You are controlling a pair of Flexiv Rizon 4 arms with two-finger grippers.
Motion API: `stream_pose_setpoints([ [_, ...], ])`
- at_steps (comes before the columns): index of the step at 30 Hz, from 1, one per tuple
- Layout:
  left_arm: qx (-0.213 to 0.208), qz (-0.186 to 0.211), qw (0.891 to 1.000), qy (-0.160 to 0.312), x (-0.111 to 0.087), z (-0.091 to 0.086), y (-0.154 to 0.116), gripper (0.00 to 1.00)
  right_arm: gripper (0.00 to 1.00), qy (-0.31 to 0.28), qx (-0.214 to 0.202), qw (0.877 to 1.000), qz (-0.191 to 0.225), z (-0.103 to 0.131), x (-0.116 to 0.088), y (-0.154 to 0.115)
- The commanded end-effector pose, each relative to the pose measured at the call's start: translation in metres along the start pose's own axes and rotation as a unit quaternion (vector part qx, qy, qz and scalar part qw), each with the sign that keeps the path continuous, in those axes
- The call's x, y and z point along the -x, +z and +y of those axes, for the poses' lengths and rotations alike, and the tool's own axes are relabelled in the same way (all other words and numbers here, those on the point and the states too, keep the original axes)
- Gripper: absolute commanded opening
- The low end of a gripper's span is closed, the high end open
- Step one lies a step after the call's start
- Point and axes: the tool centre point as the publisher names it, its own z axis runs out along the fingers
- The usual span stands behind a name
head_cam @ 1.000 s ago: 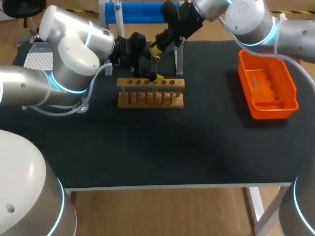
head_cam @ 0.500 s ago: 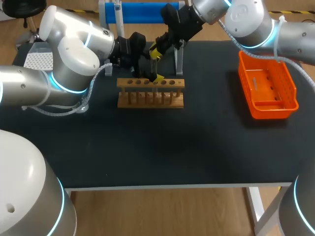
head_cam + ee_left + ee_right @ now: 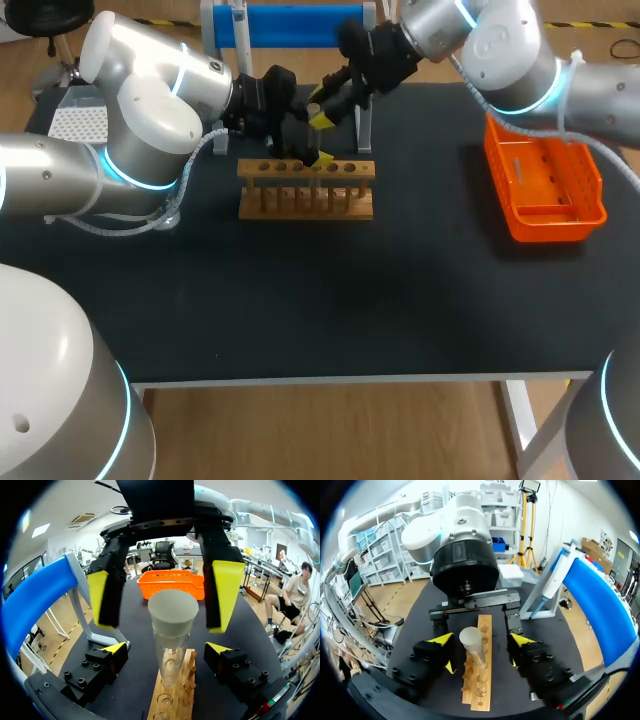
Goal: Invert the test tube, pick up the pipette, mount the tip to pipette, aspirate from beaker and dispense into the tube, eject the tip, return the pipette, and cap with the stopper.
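Observation:
A clear test tube (image 3: 169, 662) stands upright in the wooden rack (image 3: 305, 190), with a grey stopper (image 3: 170, 611) seated in its mouth. My left gripper (image 3: 167, 650) is open low around the tube, its yellow tips apart from the glass. My right gripper (image 3: 481, 642) is open at stopper height. Its fingers (image 3: 223, 595) flank the stopper on both sides without touching it. In the head view both grippers meet over the rack's middle, my left gripper (image 3: 308, 150) below my right gripper (image 3: 320, 113). The tube (image 3: 475, 652) rises between my right fingers.
An orange basket (image 3: 545, 185) sits at the right of the black table. A blue and white stand (image 3: 290, 25) runs along the back edge, with a grey post (image 3: 363, 125) just behind the rack. A white tip box (image 3: 75, 122) lies at the far left.
My right gripper has opened and let go of the stopper, which stays on the tube. Its wrist has shifted slightly right. The left arm has not moved.

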Motion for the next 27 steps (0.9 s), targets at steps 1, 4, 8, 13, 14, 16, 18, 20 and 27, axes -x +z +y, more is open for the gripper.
stream_pose_setpoints([
  [1,0.0,0.002,1.0,0.0,0.001,0.0,0.0,1.0,1.0,-0.011,0.048,0.999,-0.016,-0.007,-0.009,-0.014],
  [4,0.0,0.002,1.0,0.0,0.001,0.0,0.0,1.0,1.0,-0.021,0.08,0.996,-0.018,-0.006,-0.011,-0.022],
  [8,0.0,0.002,1.0,0.0,0.001,0.0,0.0,1.0,1.0,-0.033,0.14,0.99,-0.004,-0.004,-0.014,-0.03],
  [13,0.0,0.002,1.0,0.0,0.001,0.0,0.0,1.0,1.0,-0.043,0.214,0.976,0.017,0.002,-0.016,-0.035],
  [14,0.0,0.002,1.0,0.0,0.001,0.0,0.0,1.0,1.0,-0.045,0.226,0.973,0.019,0.003,-0.017,-0.035],
  [16,0.0,0.002,1.0,0.0,0.001,0.0,0.0,1.0,0.66,-0.051,0.247,0.968,0.021,0.006,-0.016,-0.036],
  [18,0.0,0.002,1.0,0.0,0.001,0.0,0.0,1.0,0.25,-0.055,0.265,0.962,0.025,0.008,-0.016,-0.037],
  [20,0.0,0.002,1.0,0.0,0.001,0.0,0.0,1.0,0.0,-0.063,0.273,0.96,0.023,0.011,-0.015,-0.036],
  [27,0.0,0.002,1.0,0.0,0.001,0.0,0.0,1.0,0.0,-0.071,0.298,0.951,0.032,0.024,-0.012,-0.033],
])
